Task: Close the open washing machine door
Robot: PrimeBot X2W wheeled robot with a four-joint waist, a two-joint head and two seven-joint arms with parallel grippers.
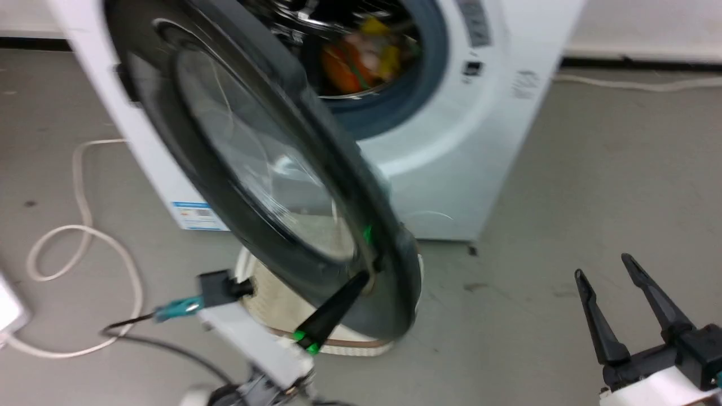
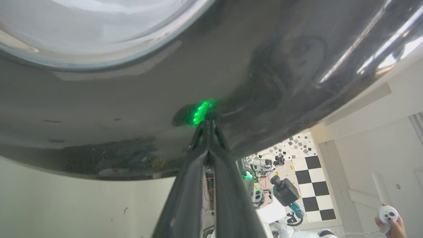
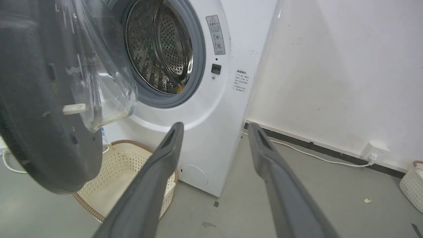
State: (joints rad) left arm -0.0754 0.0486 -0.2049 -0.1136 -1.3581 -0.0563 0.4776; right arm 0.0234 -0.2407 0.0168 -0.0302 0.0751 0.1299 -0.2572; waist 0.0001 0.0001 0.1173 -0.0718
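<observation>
The washing machine door (image 1: 254,163), a glossy black rim around a bulging clear window, stands swung partly out from the white machine (image 1: 451,141). Coloured laundry lies in the steel drum (image 1: 361,56). My left gripper (image 1: 364,276) is shut, its tips pressed against the outer face of the black rim near the door's free edge; in the left wrist view the fingertips (image 2: 208,127) touch the door (image 2: 132,115) beside a green glow. My right gripper (image 1: 603,268) hangs open over the floor at the lower right, apart from the door. The door's inner side (image 3: 43,99) and drum (image 3: 158,49) show in the right wrist view.
A cream laundry basket (image 3: 109,178) sits on the floor under the door, in front of the machine. A white cable (image 1: 79,242) loops on the floor at the left. Another cable (image 3: 317,155) runs along the wall to a socket. A person's hand holds a controller (image 2: 388,216).
</observation>
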